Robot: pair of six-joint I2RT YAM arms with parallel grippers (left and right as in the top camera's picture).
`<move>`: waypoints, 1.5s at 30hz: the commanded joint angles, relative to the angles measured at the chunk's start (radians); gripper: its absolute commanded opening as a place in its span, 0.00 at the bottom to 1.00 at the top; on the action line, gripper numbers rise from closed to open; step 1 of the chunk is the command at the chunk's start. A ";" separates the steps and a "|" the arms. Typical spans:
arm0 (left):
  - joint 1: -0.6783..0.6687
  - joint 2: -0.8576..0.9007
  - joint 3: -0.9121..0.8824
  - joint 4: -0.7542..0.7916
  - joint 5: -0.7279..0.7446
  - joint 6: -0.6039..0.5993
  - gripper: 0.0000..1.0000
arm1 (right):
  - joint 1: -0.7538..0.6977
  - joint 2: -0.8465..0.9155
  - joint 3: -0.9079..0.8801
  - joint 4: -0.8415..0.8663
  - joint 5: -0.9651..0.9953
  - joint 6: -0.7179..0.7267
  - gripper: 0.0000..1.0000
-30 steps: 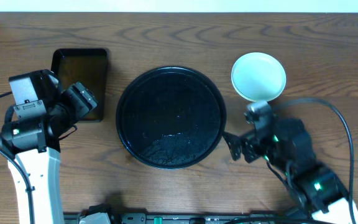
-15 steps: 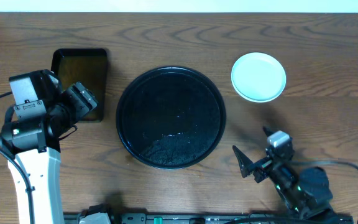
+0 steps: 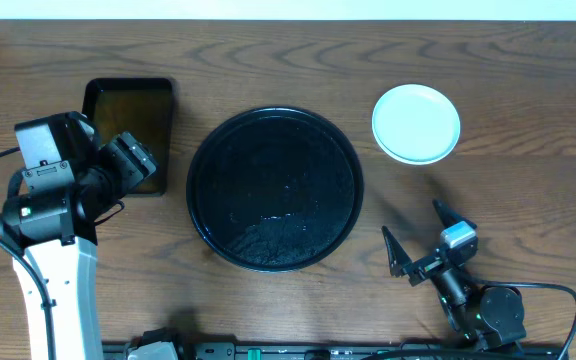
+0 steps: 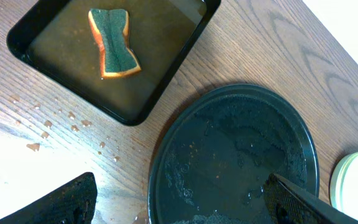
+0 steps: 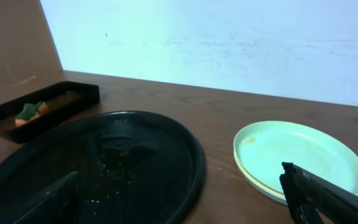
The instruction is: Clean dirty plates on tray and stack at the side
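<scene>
Gaping right claw [image 3: 410, 218], stacked plates [image 3: 416, 123], wet tray [image 3: 274, 190]

My left arm [image 3: 56, 285] runs up the left edge of the frame with the left gripper [image 3: 131, 160] spread wide, and my right gripper [image 3: 419, 236] sits lower right, fingers splayed, holding nothing.

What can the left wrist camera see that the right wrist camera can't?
Only the left wrist view shows water drops on the table. Only the right wrist view shows the plates almost whole. Both show the round black tray, the small tray with its sponge, and at least an edge of the plates.
</scene>
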State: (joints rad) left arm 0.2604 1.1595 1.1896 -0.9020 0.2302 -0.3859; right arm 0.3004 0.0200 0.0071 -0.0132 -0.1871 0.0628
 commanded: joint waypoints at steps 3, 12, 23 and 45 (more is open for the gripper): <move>0.002 -0.002 0.007 -0.003 -0.002 0.000 0.87 | -0.077 -0.014 -0.002 0.002 0.006 -0.012 0.99; 0.002 -0.002 0.007 -0.003 -0.003 0.000 0.86 | -0.171 -0.014 -0.002 -0.024 0.006 -0.088 0.99; 0.002 -0.002 0.007 -0.003 -0.003 0.000 0.87 | -0.237 -0.014 -0.002 -0.043 0.006 -0.095 0.99; 0.002 -0.002 0.007 -0.003 -0.003 0.000 0.86 | -0.293 -0.014 -0.002 -0.059 0.138 -0.203 0.99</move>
State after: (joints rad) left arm 0.2600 1.1595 1.1896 -0.9020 0.2302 -0.3859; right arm 0.0151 0.0143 0.0071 -0.0654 -0.0734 -0.0998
